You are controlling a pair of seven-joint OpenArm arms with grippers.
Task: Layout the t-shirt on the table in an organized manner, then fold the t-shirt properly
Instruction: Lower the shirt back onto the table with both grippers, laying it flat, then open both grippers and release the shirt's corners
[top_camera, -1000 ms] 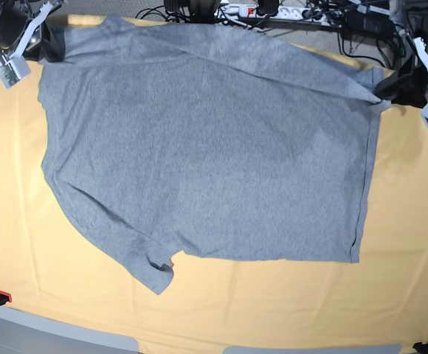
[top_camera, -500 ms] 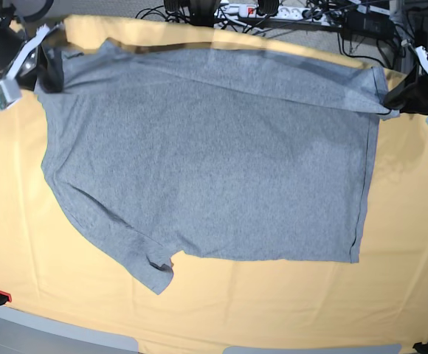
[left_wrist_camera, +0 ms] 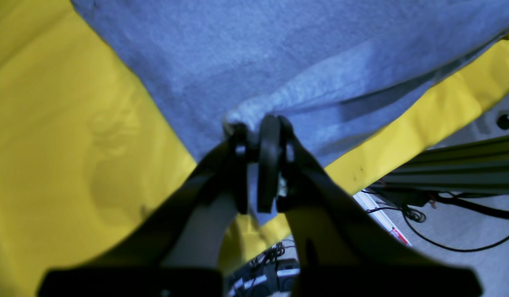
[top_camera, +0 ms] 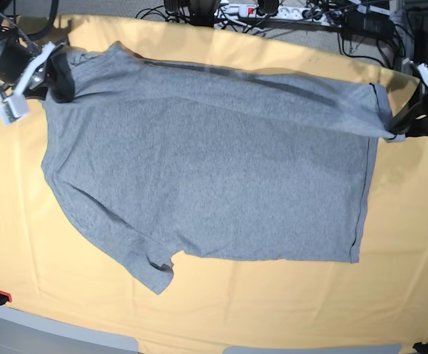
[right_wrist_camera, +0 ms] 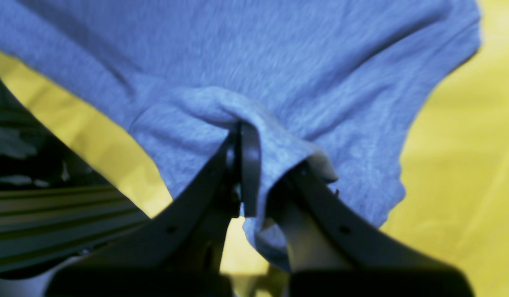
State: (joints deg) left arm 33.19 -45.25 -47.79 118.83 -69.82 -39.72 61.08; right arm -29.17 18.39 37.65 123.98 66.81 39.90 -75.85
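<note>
The heather-grey t-shirt (top_camera: pixel 206 169) is soft, finely flecked knit with a dark seam down its right hem; it lies spread across the pale yellow-orange cloth of the tabletop (top_camera: pixel 288 310), one sleeve pointing near-left. The left gripper's black fingers (left_wrist_camera: pixel 271 140) pinch a bunched corner of fabric; the right gripper's fingers (right_wrist_camera: pixel 248 156) pinch a rolled fold at the far-left edge. Compared with a second ago, the far edge has been brought nearer the front, showing more tabletop beyond it.
</note>
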